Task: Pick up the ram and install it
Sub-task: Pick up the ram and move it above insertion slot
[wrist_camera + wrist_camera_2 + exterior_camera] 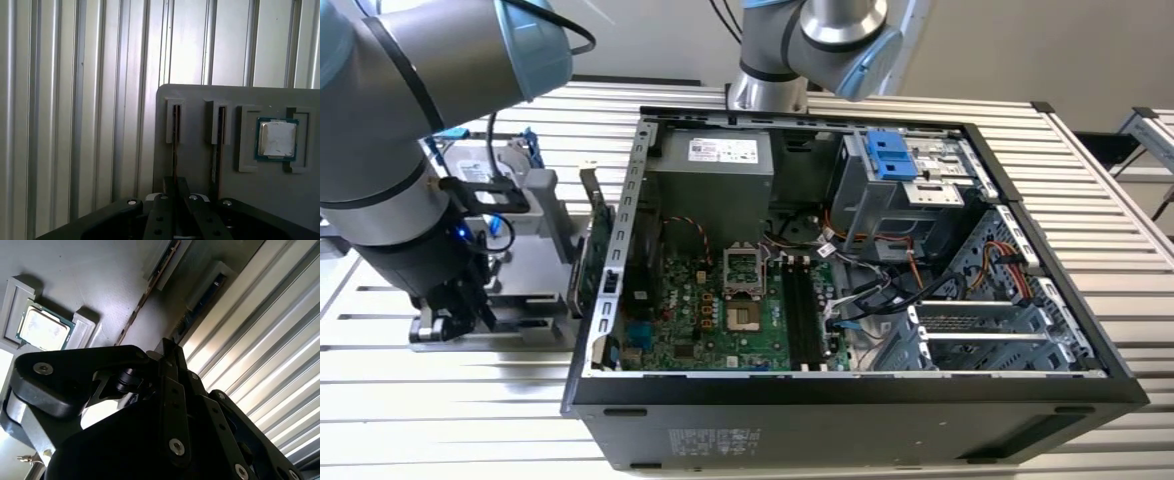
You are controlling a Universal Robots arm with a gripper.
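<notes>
First wrist view: pinches long narrow dark ram stick between pressed-in fingertips of black gripper. Stands on edge in slot of grey holder plate, beside second dark stick. Well apart from open black computer case. Risks: binding against slot walls if pulled askew; slipping from thin-edge pinch; dragging holder plate up.

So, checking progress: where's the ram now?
In the first wrist view, the ram stands on edge in the grey holder, in the slot farthest from the processor, by the pincer.
</notes>
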